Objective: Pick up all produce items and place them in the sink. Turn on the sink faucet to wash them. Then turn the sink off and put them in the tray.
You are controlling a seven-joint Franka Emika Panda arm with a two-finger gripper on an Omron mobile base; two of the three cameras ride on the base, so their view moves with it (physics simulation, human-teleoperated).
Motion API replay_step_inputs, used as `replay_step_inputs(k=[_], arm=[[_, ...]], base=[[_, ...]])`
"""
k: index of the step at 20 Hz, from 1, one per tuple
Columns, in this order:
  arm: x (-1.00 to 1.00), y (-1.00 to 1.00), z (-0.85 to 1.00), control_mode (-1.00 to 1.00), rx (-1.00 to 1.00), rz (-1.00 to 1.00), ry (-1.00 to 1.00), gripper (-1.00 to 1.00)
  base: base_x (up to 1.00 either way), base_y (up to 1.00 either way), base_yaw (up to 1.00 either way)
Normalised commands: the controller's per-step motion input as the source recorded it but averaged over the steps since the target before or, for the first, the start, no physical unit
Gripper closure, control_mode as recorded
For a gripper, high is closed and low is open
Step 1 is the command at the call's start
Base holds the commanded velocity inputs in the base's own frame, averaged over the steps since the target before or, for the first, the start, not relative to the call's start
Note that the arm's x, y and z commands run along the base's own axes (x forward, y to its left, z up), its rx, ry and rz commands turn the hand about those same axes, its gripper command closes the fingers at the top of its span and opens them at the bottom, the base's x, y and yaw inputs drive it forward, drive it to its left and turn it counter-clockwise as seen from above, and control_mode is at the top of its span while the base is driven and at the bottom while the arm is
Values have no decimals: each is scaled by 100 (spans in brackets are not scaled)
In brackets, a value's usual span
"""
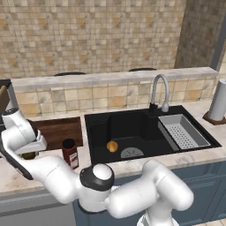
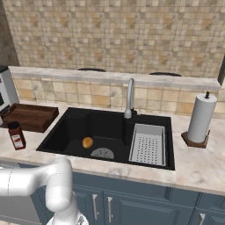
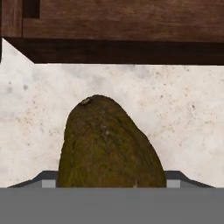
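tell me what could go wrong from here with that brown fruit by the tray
1. The olive-brown fruit sits low between the jaws; rounded and tapered, it could slip out on the lift.
2. The jar stands close beside the hand on the counter, so a swing toward the sink might knock it over.
3. Dropped in, it could roll against the orange fruit.

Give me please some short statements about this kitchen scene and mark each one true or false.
1. The orange-yellow fruit lies in the sink. True.
2. The olive-brown fruit lies in the tray. False: it sits on the counter, in front of the tray.
3. The jar stands inside the sink. False: it stands on the counter, left of the basin.
4. The paper towel roll stands right of the sink. True.
5. A grey rack sits in the sink's right part. True.
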Motion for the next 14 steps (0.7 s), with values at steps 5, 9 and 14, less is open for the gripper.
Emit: replay_step_inputs(k=[5, 9, 14], arm=[[-37, -45, 95, -100, 7, -2, 0, 100], [-6, -56, 100, -100, 2, -5, -2, 100], [0, -61, 96, -100, 2, -6, -1, 100]], base=[[0, 0, 0], [0, 0, 0], [0, 0, 0]])
